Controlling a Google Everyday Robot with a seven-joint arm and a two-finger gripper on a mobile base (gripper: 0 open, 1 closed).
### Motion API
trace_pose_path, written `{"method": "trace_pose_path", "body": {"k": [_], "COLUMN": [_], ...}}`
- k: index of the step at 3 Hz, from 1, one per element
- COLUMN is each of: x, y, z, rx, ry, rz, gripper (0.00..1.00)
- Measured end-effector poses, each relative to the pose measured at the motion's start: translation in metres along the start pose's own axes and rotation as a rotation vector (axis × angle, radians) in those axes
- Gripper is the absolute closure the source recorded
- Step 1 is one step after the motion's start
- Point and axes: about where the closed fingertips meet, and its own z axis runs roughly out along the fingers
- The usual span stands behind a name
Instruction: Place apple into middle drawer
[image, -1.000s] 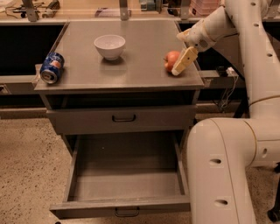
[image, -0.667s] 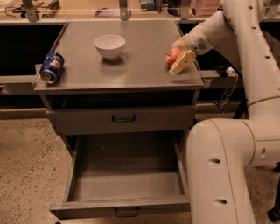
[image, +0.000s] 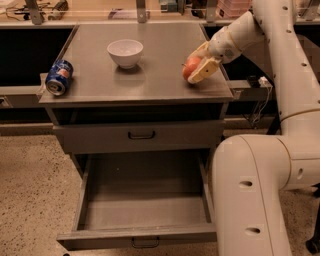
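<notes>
Since a second ago my pincer (image: 197, 66) has drawn in around the small round red-orange apple (image: 188, 68) and nudged slightly leftward with it. Now one cream finger (image: 206, 73) lies across the near side of the fruit and the other sits behind it, so I judge that I am pinching the apple, just at or barely above the flat grey metal cabinet top (image: 150, 82), near its right front corner.

The main risk is the grip. The apple is round and smooth and I seem to hold it off-centre, so a quick swing could roll it out. From this corner it could go over the right edge to the speckled floor, not into the tray.

The way down is not straight either. I have to come forward past the front lip of the top and past the closed grey upper drawer front (image: 140, 136) before lowering. Dropping too early would knock the apple against that lip.

The wide grey middle drawer (image: 140, 233) is pulled out below with its floor bare. My own bulky cream lower body (image: 255, 195) stands just beside its right wall, so the free room is towards the centre and left. The white ceramic bowl (image: 125, 52) and the blue soda can (image: 59, 77) lying on its side are well apart from my path.
</notes>
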Motion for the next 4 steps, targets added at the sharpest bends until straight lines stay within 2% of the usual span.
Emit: {"method": "trace_pose_path", "body": {"k": [1, 2, 3, 4], "x": [-0.036, -0.087, -0.105, -0.125], "y": [0.018, 0.02, 0.024, 0.044], "z": [-0.03, -0.057, -0.073, -0.044], "rx": [-0.014, 0.063, 0.108, -0.009], "ry": [-0.195, -0.167, -0.124, -0.058], "rz": [-0.037, -0.171, -0.208, -0.338], "gripper": [0.98, 1.0, 1.0, 1.0]}}
